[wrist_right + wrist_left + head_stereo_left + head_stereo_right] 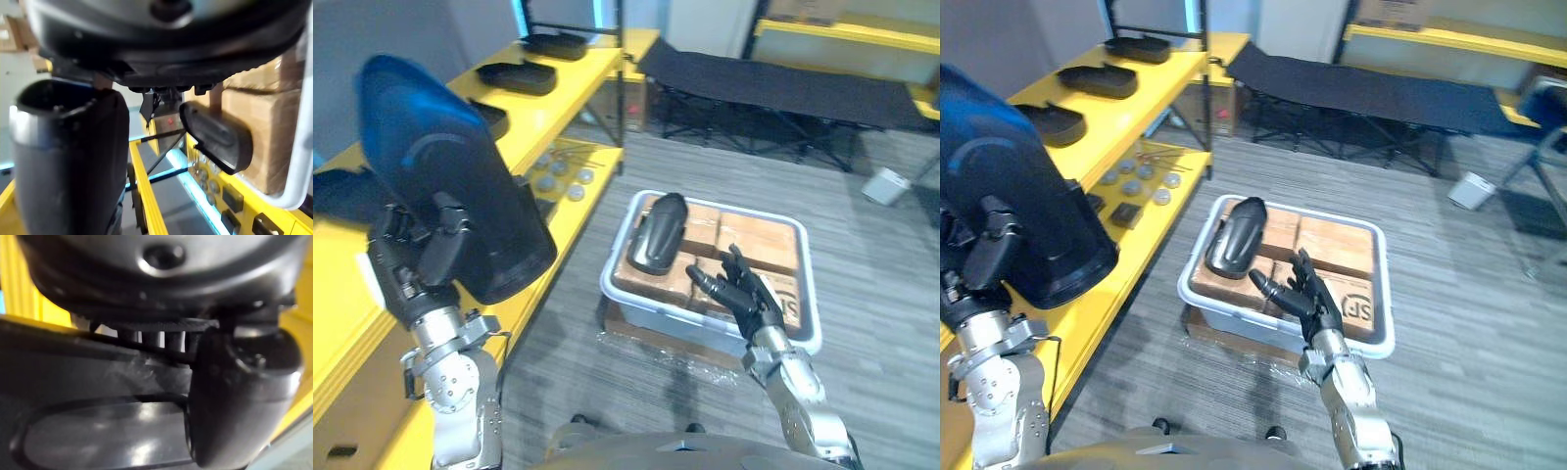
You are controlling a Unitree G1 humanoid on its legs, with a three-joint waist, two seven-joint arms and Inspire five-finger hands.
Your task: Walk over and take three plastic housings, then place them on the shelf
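Beside yellow shelf (pixel 570 78), grips big dark plastic housing (pixel 460 176) in left hand (pixel 411 269), right hand (pixel 739 292) spread over white plastic crate (pixel 651 313). Seems placing step; needs lowering onto bare shelf.

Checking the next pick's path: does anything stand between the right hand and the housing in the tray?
Nothing visible does. The right hand, open, hovers over the boxes beside the tray housing, with just bare box top between them. The left hand grips a second housing by the shelf.
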